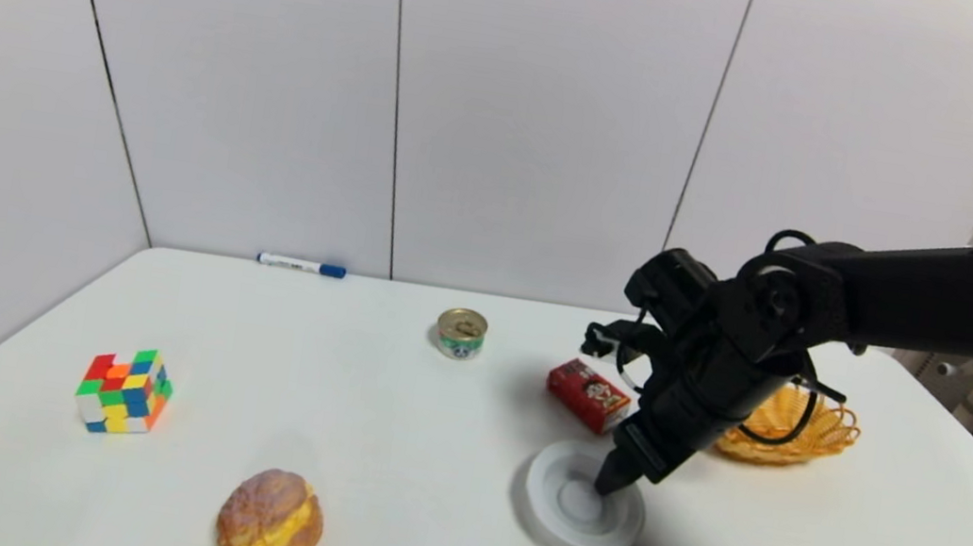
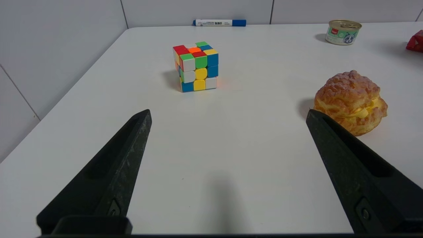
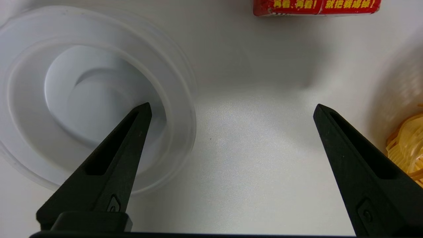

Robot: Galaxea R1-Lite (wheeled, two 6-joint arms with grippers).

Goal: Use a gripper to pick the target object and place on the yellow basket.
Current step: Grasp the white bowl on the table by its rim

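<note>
The white ringed disc lies flat on the table, front of centre. My right gripper reaches down onto its far right edge, open. In the right wrist view the right gripper straddles the disc's rim: one finger sits over the inner rings of the disc, the other finger over bare table outside it. The yellow basket stands just behind and right of the arm; its edge shows beside the outer finger. My left gripper is parked low over the table's left side, open and empty.
A red box lies just behind the disc, between it and a small metal can. A colour cube and a cream puff sit front left. A marker lies by the back wall.
</note>
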